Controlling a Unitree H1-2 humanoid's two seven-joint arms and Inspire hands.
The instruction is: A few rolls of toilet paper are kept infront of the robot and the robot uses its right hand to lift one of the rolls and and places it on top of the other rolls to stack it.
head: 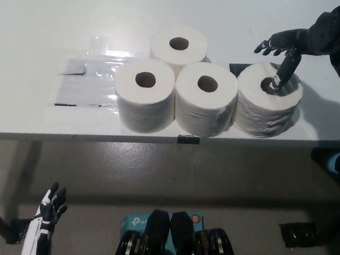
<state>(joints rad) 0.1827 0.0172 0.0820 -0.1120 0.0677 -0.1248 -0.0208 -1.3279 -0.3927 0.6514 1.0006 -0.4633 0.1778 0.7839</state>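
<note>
The black right hand point(282, 49) has one finger poked down into the hole of the roll point(269, 107) under it and the others spread out, so nothing is lifted yet, stacking on the three rolls point(176, 84) beside it remains, and the fingertip is hidden.

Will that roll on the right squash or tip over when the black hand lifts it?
The right roll looks soft and wrinkled, so it probably dents a little. It is likely light. Hooked through its core by the right hand, it may tilt.
</note>
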